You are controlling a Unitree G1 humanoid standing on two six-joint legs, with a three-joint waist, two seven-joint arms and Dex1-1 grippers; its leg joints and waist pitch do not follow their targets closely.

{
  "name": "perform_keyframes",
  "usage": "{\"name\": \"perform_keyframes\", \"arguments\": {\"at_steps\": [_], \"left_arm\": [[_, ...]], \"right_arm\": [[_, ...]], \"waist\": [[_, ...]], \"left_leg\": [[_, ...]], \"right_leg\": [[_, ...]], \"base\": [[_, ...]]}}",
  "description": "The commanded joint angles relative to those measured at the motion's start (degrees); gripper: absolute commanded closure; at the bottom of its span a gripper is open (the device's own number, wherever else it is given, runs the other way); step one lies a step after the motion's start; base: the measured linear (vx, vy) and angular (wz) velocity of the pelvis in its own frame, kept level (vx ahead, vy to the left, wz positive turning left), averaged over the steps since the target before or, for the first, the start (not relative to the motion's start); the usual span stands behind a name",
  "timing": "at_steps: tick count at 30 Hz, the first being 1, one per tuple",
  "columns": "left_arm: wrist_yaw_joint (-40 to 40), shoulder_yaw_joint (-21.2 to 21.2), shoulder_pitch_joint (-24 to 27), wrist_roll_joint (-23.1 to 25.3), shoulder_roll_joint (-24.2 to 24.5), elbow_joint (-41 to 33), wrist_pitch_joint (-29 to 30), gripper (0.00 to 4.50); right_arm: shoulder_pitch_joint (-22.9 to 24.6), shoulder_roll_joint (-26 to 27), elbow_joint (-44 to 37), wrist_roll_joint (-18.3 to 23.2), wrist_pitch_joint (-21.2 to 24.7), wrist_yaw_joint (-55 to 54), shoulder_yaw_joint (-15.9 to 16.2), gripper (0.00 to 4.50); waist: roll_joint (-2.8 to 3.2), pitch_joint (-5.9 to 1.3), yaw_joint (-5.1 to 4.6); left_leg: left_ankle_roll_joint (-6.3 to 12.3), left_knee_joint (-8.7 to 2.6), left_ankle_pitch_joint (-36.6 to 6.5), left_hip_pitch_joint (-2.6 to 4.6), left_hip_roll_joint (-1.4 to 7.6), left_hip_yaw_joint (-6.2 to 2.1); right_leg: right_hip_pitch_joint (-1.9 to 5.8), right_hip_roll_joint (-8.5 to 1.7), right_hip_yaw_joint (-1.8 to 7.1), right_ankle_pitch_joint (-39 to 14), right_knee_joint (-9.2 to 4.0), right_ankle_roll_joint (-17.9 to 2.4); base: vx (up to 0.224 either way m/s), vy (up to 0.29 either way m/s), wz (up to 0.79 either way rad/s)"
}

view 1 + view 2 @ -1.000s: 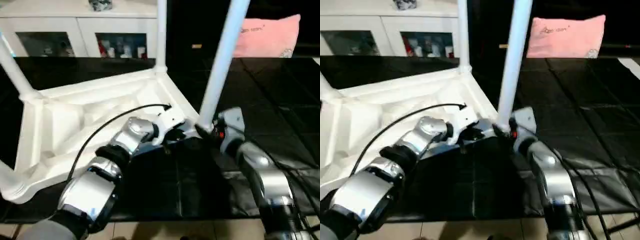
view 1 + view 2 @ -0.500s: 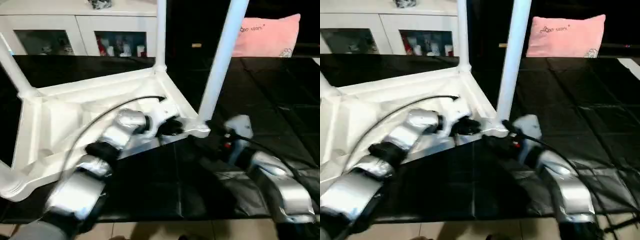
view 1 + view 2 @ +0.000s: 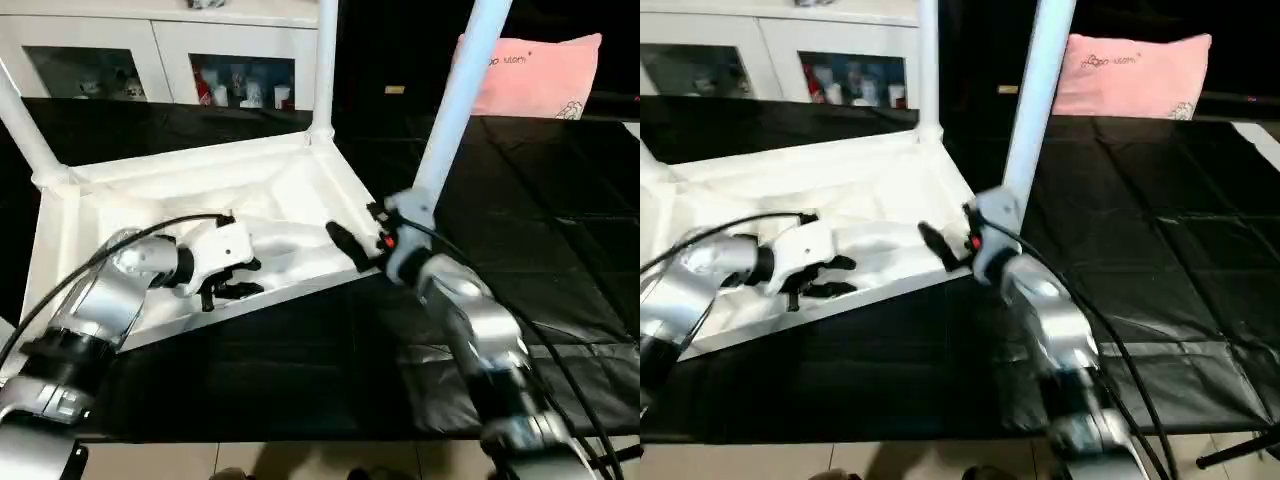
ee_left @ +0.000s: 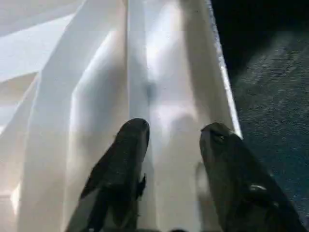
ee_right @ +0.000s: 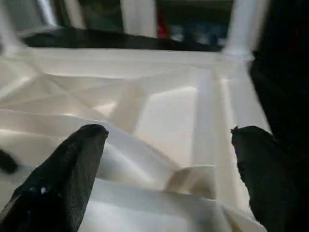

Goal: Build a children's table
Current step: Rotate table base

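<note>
Head views show my right gripper (image 3: 345, 245) has let go of the near leg (image 3: 455, 110), fingers spread, my left gripper (image 3: 228, 278) parted over the upturned tabletop (image 3: 290, 190): leg seated.

The left arm (image 3: 90, 310) runs from 7 o'clock up toward the centre, forearm bent inward, its left gripper (image 3: 232, 278) pointing to 3 o'clock with the black fingers (image 4: 120, 164) parted. The right arm (image 3: 480, 340) rises from 5 o'clock toward the centre; its right gripper (image 3: 350, 245) points to 10 o'clock, fingers (image 5: 63, 179) spread wide, holding nothing.
</note>
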Motion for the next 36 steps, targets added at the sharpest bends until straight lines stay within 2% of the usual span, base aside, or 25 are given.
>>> {"name": "perform_keyframes", "arguments": {"at_steps": [1,2,5,6,7,9,14,16,18,20,21,23,24,25,26,27,28,29,30,31,32,33,34,35,36], "left_arm": [[0.5,-0.6,2.1,1.0,1.0,-3.0,2.8,2.08],[1.0,-0.6,3.0,0.6,1.1,-5.2,4.5,2.08],[1.2,-0.5,3.6,0.3,1.3,-6.6,5.5,2.08],[1.8,-0.2,4.0,-0.2,1.0,-7.5,6.1,2.08],[3.0,0.6,4.2,-0.5,0.4,-8.0,6.4,2.08],[5.0,1.7,4.0,-0.5,-0.7,-7.8,6.7,2.08],[7.9,0.3,3.9,2.3,-1.5,-6.4,6.1,2.08],[12.1,-1.6,3.0,5.8,-1.2,-3.1,4.5,2.08],[16.5,-3.9,1.4,9.4,-0.7,1.7,2.3,2.08],[17.6,-4.6,0.9,10.4,-0.5,2.8,1.6,2.08],[18.4,-5.0,0.6,11.0,-0.4,3.5,1.2,2.08],[20.1,-5.2,-0.4,11.7,-0.8,5.1,0.5,2.08],[25.5,-5.3,-3.8,13.4,-2.7,10.1,-1.4,2.08],[28.0,-5.5,-5.4,14.1,-3.5,12.4,-2.5,2.08],[28.0,-5.5,-5.4,14.1,-3.5,12.4,-2.5,2.08],[31.2,-5.7,-7.6,14.5,-5.0,15.8,-4.5,2.08],[32.3,-5.8,-8.4,14.4,-5.6,16.9,-5.5,2.08],[34.1,-5.8,-9.7,13.9,-6.7,18.6,-7.4,2.08],[34.9,-5.0,-10.2,12.6,-8.0,19.5,-8.5,2.08],[35.2,-3.5,-10.6,10.1,-10.0,20.1,-10.4,2.08],[34.5,-1.6,-10.3,7.3,-11.6,20.0,-10.6,2.08],[33.2,2.0,-9.7,2.1,-14.3,19.7,-10.3,2.08],[33.0,2.6,-9.7,1.1,-14.8,19.8,-10.4,2.08],[31.5,4.7,-9.0,-2.2,-16.2,18.8,-10.1,2.08],[30.0,6.0,-8.4,-4.5,-16.9,17.7,-9.2,2.08]], "right_arm": [[-2.7,-0.4,5.5,-1.7,-1.4,-5.2,-1.7,0.0],[-5.2,-0.9,10.1,-2.6,-2.5,-8.3,-2.2,0.0],[-6.6,-1.1,12.9,-3.2,-3.4,-9.8,-2.6,0.0],[-8.0,-1.3,15.6,-3.7,-4.0,-11.9,-3.2,0.0],[-9.5,-1.8,18.5,-4.0,-5.0,-14.1,-4.1,0.0],[-11.2,-2.8,22.1,-4.1,-5.7,-16.8,-5.6,0.0],[-12.5,-5.5,26.5,-4.0,-7.3,-19.5,-7.5,0.0],[-12.8,-6.8,28.1,-3.8,-8.4,-19.6,-7.7,0.0],[-13.3,-8.1,30.4,-3.8,-10.2,-20.1,-8.3,0.0],[-13.4,-8.4,30.7,-3.9,-10.4,-20.4,-8.5,0.0],[-13.6,-8.5,31.5,-4.0,-11.0,-20.6,-8.7,0.0],[-13.6,-8.9,31.8,-4.2,-11.3,-21.0,-8.8,0.0],[-13.2,-10.2,32.1,-4.5,-11.8,-21.9,-9.2,0.0],[-13.0,-10.6,32.2,-4.4,-11.9,-22.3,-9.4,0.0],[-13.0,-10.6,32.2,-4.4,-11.9,-22.3,-9.4,0.0],[-12.9,-11.3,32.6,-4.1,-12.2,-22.9,-9.8,0.0],[-12.8,-11.5,32.8,-4.0,-12.4,-22.9,-9.9,0.0],[-12.8,-11.8,33.3,-4.0,-12.8,-22.9,-9.9,0.0],[-12.8,-12.0,33.5,-4.0,-13.1,-22.7,-9.8,0.0],[-12.7,-12.1,33.6,-4.2,-13.5,-22.4,-9.8,0.0],[-12.6,-12.1,33.3,-4.3,-13.8,-21.8,-9.6,0.0],[-12.2,-12.0,32.5,-4.7,-14.0,-21.0,-9.0,0.0],[-12.2,-12.0,32.3,-4.8,-14.1,-20.8,-8.8,0.0],[-11.9,-11.8,31.4,-5.0,-14.5,-19.8,-8.2,0.0],[-11.7,-11.7,30.7,-5.0,-14.8,-18.8,-7.8,0.0]], "waist": [[0.55,-4.09,-0.02],[0.65,-4.18,-0.02],[0.57,-3.95,-0.24],[0.58,-4.03,0.06],[0.67,-4.09,0.08],[0.77,-3.96,0.24],[0.68,-4.06,0.95],[0.65,-4.08,0.9],[0.86,-4.1,0.88],[1.08,-4.25,0.98],[0.99,-4.23,1.06],[1.02,-4.2,1.01],[0.97,-4.34,1.0],[1.07,-4.33,1.28],[1.07,-4.33,1.28],[0.79,-4.52,1.26],[0.78,-4.72,1.34],[1.2,-4.82,1.25],[0.88,-5.08,1.18],[1.17,-5.16,1.22],[0.82,-5.27,1.26],[1.13,-5.32,1.31],[0.88,-5.35,1.48],[1.06,-5.28,1.53],[0.88,-5.21,1.41]], "left_leg": [[-1.01,-3.76,-8.5,0.49,1.39,-0.15],[-1.22,-3.73,-8.4,0.57,1.46,-0.14],[-1.68,-3.63,-9.7,0.53,1.22,-0.03],[-1.55,-3.49,-10.2,0.78,1.2,0.12],[-1.66,-3.54,-9.9,0.66,1.21,0.0],[-2.11,-3.44,-11.5,0.84,1.13,0.08],[-2.15,-3.25,-12.9,0.93,1.02,0.1],[-2.0,-3.24,-13.3,0.52,0.89,-0.13],[-1.87,-3.15,-14.0,0.65,0.85,-0.15],[-1.93,-3.02,-14.0,0.79,0.87,-0.15],[-1.91,-3.08,-14.0,0.82,0.94,-0.17],[-2.03,-3.04,-14.2,0.59,0.85,-0.25],[-2.02,-2.95,-14.1,0.75,0.81,-0.18],[-1.72,-2.78,-14.8,1.2,0.68,0.01],[-1.72,-2.78,-14.8,1.2,0.68,0.01],[-1.68,-2.87,-12.4,0.33,0.83,-0.19],[-1.63,-2.71,-11.3,0.26,0.85,-0.2],[-1.55,-2.62,-10.7,0.1,0.75,-0.3],[-1.08,-2.36,-9.4,0.02,0.68,-0.17],[-0.46,-2.19,-7.5,-0.4,0.52,-0.17],[0.02,-2.04,-6.8,-0.36,0.56,-0.02],[0.19,-1.93,-6.3,-0.46,0.48,-0.02],[0.74,-1.82,-5.7,-0.5,0.44,0.13],[0.98,-1.83,-5.9,-0.56,0.42,0.1],[1.27,-1.85,-6.3,-0.68,0.38,0.14]], "right_leg": [[3.15,-4.36,3.27,-9.8,-2.85,-11.5],[3.11,-4.46,3.27,-9.8,-2.74,-11.7],[3.03,-4.15,3.34,-11.7,-2.98,-11.5],[2.84,-4.09,3.4,-12.1,-3.1,-10.9],[2.96,-4.16,3.38,-11.9,-2.89,-11.0],[2.66,-3.93,3.34,-13.1,-3.1,-10.8],[2.59,-3.69,3.26,-13.6,-3.1,-9.4],[2.86,-3.83,3.15,-15.7,-3.22,-8.5],[2.62,-3.8,3.13,-16.8,-3.43,-8.3],[2.53,-3.78,3.14,-16.1,-3.33,-8.6],[2.47,-3.71,3.05,-15.6,-3.42,-8.9],[2.65,-3.67,2.97,-15.4,-3.25,-9.0],[2.54,-3.57,2.96,-14.9,-3.27,-9.2],[2.18,-3.4,2.96,-15.1,-3.68,-9.2],[2.18,-3.4,2.96,-15.1,-3.68,-9.2],[2.95,-3.64,3.01,-12.0,-2.94,-9.9],[3.05,-3.72,2.97,-10.2,-2.68,-10.1],[3.21,-3.73,2.96,-9.0,-2.51,-10.3],[3.32,-3.62,2.96,-6.2,-2.35,-10.9],[3.57,-3.61,2.97,-3.3,-1.95,-11.8],[3.64,-3.66,3.0,-1.3,-1.8,-12.6],[3.75,-3.63,2.98,-0.3,-1.63,-13.2],[3.77,-3.66,2.94,1.3,-1.67,-14.1],[3.74,-3.67,2.88,1.3,-1.67,-14.5],[3.8,-3.65,2.83,0.8,-1.78,-14.6]], "base": [[0.0,0.0,0.0],[0.0,0.0,0.0],[0.0,0.0,0.0],[0.0,0.0,0.0],[0.0,0.0,0.0],[0.0,0.0,0.0],[0.0,0.0,0.0],[0.0,0.0,0.0],[0.0,0.0,0.0],[0.0,0.0,0.0],[0.0,0.0,0.0],[0.0,0.0,0.0],[0.0,0.0,0.0],[0.0,0.0,0.0],[0.0,0.0,0.0],[0.0,0.0,0.0],[0.0,0.0,0.0],[0.0,0.0,0.0],[0.0,0.0,0.0],[0.0,0.0,0.0],[0.0,0.0,0.0],[0.0,0.0,0.0],[0.0,0.0,0.0],[0.0,0.0,0.0],[0.0,0.0,0.0]]}}
